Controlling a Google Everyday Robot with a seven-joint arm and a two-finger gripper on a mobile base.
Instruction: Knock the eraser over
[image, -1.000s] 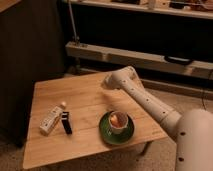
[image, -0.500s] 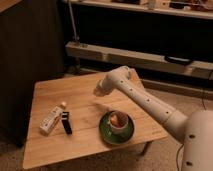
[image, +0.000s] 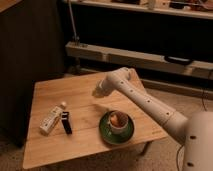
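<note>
Camera view: nearest, at the front-left of the pale wooden counter, the small black rectangular eraser seems to stand upright, just beside a white capped bottle. Farther back, over mid-counter, hangs the white gripper, well apart; the eraser lies forward-left of it. I cannot tell whether its jaws are spread or pressed together. Dark metal shelving stands behind.

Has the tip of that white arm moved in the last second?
Yes. The gripper has shifted left across the table, away from the spot behind the green saucer and closer to the eraser, which it has not reached.
</note>
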